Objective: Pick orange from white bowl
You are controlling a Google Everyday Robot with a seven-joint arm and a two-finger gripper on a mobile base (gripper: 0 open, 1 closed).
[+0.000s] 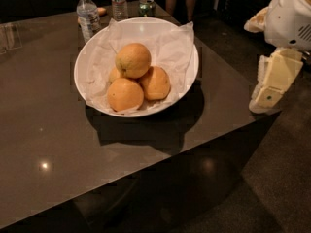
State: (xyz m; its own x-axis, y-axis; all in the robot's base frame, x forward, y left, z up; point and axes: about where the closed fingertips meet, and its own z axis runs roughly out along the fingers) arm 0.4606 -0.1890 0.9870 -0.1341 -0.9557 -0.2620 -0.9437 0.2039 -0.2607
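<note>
Tool (266,96) hangs at the right edge of my view, off the side of the worktop (48,130) and below the white housing of the arm (291,16); it is well apart from the white bowl (196,64) and touches nothing I can make out; I cannot tell how far open it is, and I see nothing held in it. My target, the orange (132,60), sits on top of the pile in the bowl, paler than the rest, with a small dark dimple on its left side; it rests on three other fruits; one (125,94) lies at the front, one (155,83) to the right, and a third (114,74) is mostly hidden behind the front one. Crumpled white paper (167,45) lines the bowl and rises above the rim at the back right. The bowl stands on the dark, glossy worktop, toward its far right corner, and casts a shadow toward me. Beyond it stand two water bottles; the nearer one (88,18) is just beside the bowl's back left rim; the other (118,1) is farther back; a can (146,6) stands to the right of that one.
</note>
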